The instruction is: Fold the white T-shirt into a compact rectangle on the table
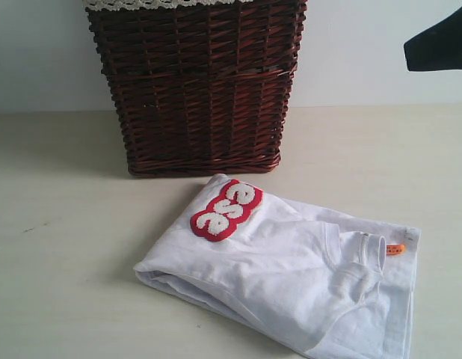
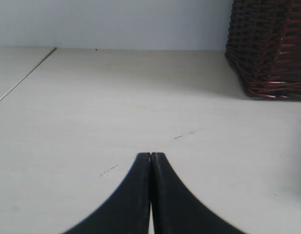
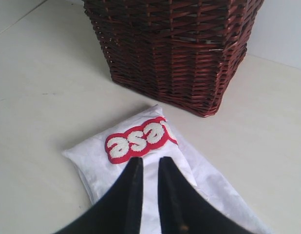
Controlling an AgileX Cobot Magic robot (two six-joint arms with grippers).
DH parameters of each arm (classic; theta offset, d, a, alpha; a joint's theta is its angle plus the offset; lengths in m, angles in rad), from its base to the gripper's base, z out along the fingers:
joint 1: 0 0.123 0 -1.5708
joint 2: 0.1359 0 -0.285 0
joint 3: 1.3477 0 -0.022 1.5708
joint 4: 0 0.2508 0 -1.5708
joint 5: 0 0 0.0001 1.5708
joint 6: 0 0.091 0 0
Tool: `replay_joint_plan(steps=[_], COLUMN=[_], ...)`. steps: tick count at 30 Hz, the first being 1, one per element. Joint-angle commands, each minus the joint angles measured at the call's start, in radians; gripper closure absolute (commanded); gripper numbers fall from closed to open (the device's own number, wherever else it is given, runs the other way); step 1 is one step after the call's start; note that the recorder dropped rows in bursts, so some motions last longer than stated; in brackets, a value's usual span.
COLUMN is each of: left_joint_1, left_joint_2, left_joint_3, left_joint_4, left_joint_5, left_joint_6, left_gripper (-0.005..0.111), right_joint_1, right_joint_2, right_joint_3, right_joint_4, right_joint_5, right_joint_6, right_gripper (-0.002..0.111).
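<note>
Both grippers are seen empty: left gripper (image 2: 151, 156) closed, right gripper (image 3: 146, 161) slightly parted above the shirt (image 1: 276, 262). Folding is judged only partway done; more folding into a compact rectangle is called for.

Setting reads as a robot test bench in a lab: a broad pale table (image 1: 59, 284) carrying a dark wicker basket (image 1: 197, 90), plain white wall (image 1: 37, 52) directly behind the basket, white T-shirt (image 1: 276, 269) just in front of it, black left gripper (image 2: 151, 155) and right gripper (image 3: 150, 159) over the tabletop.
</note>
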Motion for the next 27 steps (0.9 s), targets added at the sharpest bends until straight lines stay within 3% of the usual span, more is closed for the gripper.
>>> replay_joint_plan(steps=[1,10,18,22,27], left_joint_1=[-0.001,-0.001,-0.001,-0.001,-0.001], left_joint_2=[-0.007,-0.007,-0.007,-0.007,-0.007], left_joint_3=[0.001,0.001,0.001,0.001,0.001], left_joint_4=[-0.011,-0.011,-0.011,-0.011,-0.011], left_joint_5=[-0.002,-0.002,-0.002,-0.002,-0.002], left_joint_6=[0.002,0.002,0.002,0.002,0.002], left_gripper=[0.107,0.107,0.107,0.107,0.107], right_joint_1=[0.002,0.002,0.002,0.002,0.002], right_joint_2=[-0.003,0.117,0.297,0.377,0.469], right_joint_3=[0.003,0.081,0.192,0.217,0.290], right_joint_4=[0.042,-0.042,-0.117,-0.247,-0.162], right_joint_5=[-0.027,0.096,-0.006,-0.012,-0.103], right_joint_6=[0.003,0.126,0.158,0.289,0.255], right_gripper=[0.095,0.092,0.056,0.052,0.049])
